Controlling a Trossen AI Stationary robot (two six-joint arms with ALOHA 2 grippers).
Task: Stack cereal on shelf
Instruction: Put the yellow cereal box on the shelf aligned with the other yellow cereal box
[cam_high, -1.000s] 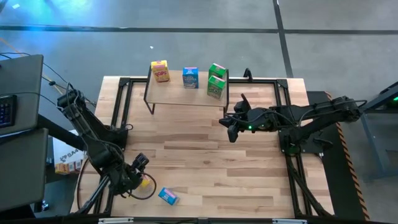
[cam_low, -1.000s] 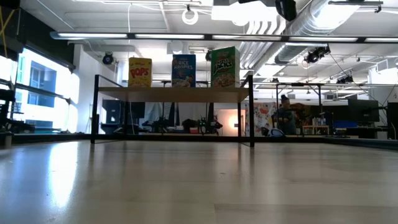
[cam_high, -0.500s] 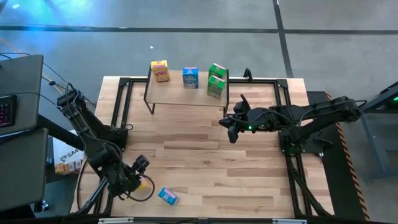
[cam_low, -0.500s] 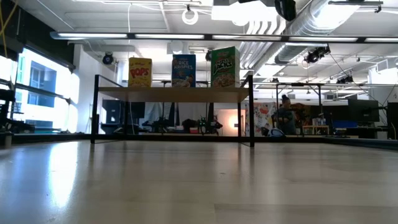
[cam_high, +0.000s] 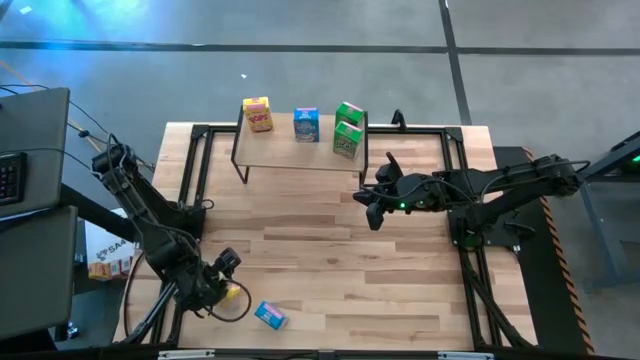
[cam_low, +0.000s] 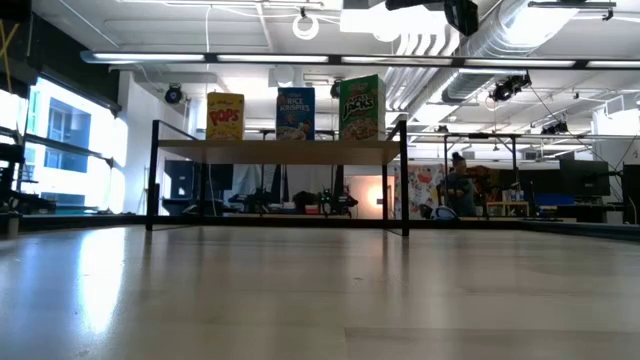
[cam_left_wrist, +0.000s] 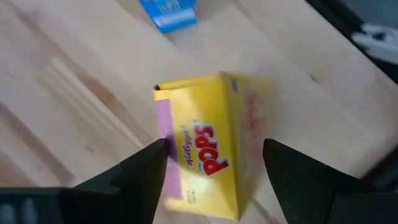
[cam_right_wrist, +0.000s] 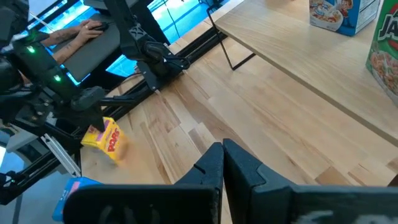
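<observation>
Four cereal boxes stand on the shelf (cam_high: 300, 152) at twelve o'clock. Left gripper (cam_high: 222, 283), seven o'clock, is open around a yellow box (cam_left_wrist: 205, 165); right gripper (cam_high: 371, 207), jaws together, hovers mid-table.

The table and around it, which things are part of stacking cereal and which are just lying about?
Job:
yellow box between the left gripper fingers
blue box lying on the table
four cereal boxes standing on the shelf

Lying about:
keyboard
right gripper, idle and shut
</observation>
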